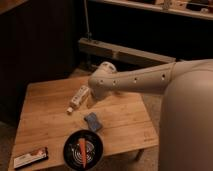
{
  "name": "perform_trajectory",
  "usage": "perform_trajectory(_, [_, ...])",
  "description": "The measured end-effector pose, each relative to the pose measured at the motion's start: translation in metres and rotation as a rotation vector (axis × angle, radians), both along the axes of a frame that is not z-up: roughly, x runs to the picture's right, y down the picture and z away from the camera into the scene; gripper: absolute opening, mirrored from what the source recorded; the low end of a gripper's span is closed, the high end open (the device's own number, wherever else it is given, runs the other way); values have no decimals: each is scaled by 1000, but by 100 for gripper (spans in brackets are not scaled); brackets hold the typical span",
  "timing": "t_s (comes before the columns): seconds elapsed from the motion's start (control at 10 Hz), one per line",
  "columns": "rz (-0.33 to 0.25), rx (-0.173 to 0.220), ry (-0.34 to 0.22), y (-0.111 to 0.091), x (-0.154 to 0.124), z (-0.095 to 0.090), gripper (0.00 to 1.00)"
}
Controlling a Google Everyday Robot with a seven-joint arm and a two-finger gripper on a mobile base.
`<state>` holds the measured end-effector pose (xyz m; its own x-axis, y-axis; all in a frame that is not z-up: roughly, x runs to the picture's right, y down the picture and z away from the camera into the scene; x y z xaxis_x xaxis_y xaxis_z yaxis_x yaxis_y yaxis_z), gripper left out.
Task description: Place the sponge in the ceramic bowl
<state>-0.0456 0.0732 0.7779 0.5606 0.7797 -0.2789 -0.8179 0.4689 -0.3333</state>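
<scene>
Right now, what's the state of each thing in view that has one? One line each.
sponge: flat on the table, outside the bowl, not held.
ceramic bowl: upright, holds an orange item, no sponge.
white tube: on its side on the table.
flat packet: lying flat beside the bowl.
gripper: over the table between tube and sponge, apart from the sponge.
</scene>
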Motion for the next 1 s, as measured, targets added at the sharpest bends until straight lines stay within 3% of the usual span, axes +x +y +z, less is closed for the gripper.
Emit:
perform_trajectory(0.1, [-13, -10, -15, 15, -11, -15, 80])
perform_trajectory(0.3, [-10, -28, -49, 35, -21, -19, 80])
perform_trajectory(0.6, [9, -42, -119, 58, -34, 7, 80])
perform_trajectory(1.0, [55, 12, -197, 62, -42, 25, 80])
